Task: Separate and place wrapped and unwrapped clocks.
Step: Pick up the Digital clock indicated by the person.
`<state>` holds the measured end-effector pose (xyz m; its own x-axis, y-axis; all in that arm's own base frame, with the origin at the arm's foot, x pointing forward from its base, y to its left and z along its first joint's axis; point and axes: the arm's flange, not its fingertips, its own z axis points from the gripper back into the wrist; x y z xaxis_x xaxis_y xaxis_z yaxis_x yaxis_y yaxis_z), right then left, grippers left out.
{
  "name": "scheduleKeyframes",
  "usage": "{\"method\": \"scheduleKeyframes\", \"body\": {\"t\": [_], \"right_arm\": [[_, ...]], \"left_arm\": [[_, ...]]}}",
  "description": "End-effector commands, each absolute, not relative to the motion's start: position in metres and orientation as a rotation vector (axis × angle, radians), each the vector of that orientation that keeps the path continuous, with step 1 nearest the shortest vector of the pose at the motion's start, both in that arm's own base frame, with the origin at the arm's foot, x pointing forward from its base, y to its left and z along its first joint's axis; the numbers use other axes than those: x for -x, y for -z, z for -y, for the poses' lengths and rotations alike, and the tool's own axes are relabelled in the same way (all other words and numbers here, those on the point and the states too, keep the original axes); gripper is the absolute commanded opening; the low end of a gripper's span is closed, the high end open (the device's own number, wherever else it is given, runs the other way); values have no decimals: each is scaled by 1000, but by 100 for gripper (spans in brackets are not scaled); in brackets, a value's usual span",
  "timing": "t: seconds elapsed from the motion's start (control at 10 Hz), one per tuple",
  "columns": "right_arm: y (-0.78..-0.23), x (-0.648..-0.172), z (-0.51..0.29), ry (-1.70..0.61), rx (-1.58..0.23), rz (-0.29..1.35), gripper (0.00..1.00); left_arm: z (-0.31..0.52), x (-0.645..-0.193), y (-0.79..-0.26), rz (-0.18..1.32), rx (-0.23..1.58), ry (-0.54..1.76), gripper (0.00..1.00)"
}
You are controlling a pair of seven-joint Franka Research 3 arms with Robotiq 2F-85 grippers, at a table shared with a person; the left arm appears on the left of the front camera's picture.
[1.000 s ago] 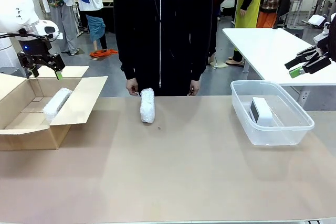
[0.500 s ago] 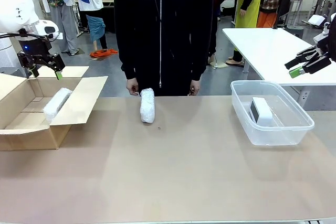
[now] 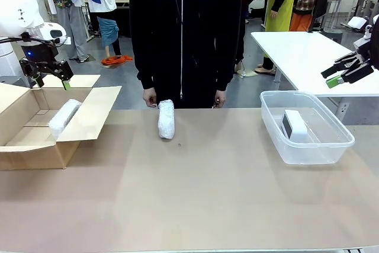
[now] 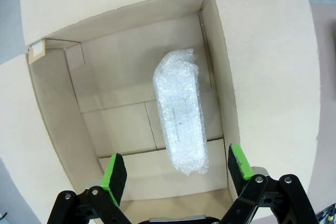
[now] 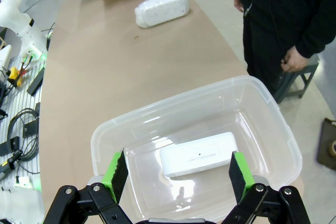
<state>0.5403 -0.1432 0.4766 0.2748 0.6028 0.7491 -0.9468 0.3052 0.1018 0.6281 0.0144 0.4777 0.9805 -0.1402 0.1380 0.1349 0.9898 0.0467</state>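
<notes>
Hovering over their containers, both grippers stand spread and empty; one bundle is boxed, one is on the table, and the bare clock is in the bin.

Front view: the left gripper (image 3: 53,84) hangs fingers-down above the open cardboard box (image 3: 89,117), jaws apart; a bundle in white bubbly wrap, the boxed bundle (image 3: 64,118), lies slantwise inside. The right gripper (image 3: 328,79) is raised at the right edge, fingers pointing left and slightly down, jaws apart, above and beyond the clear plastic bin (image 3: 308,153) that holds the bare clock (image 3: 296,125), a smooth white rounded block with a dark side. The table bundle (image 3: 166,119) lies on the brown table (image 3: 207,194) near its far edge, just in front of the person's lowered hands (image 3: 149,98). Left wrist view: the green pads (image 4: 114,171) flank the near end of the boxed bundle (image 4: 180,111) from above, not touching; the wrap is puckered, the box walls plain and matte. Right wrist view: the pads (image 5: 237,174) are spread over the bin (image 5: 131,119); the bare clock (image 5: 199,155) lies on its floor, white side up.
</notes>
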Motion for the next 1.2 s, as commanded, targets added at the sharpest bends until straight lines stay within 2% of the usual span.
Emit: {"method": "scheduleKeyframes", "body": {"t": [0.0, 0.5, 1.1], "right_arm": [[-476, -540, 141, -1125, -604, 669, 100], [-476, -540, 141, -1125, -604, 669, 100], [-476, -540, 141, -1125, -604, 669, 100]], "left_arm": [[-9, -624, -490, 159, -43, 168, 100], [-42, -612, -514, 321, 38, 411, 100], [-103, -594, -518, 559, 372, 872, 100]]}}
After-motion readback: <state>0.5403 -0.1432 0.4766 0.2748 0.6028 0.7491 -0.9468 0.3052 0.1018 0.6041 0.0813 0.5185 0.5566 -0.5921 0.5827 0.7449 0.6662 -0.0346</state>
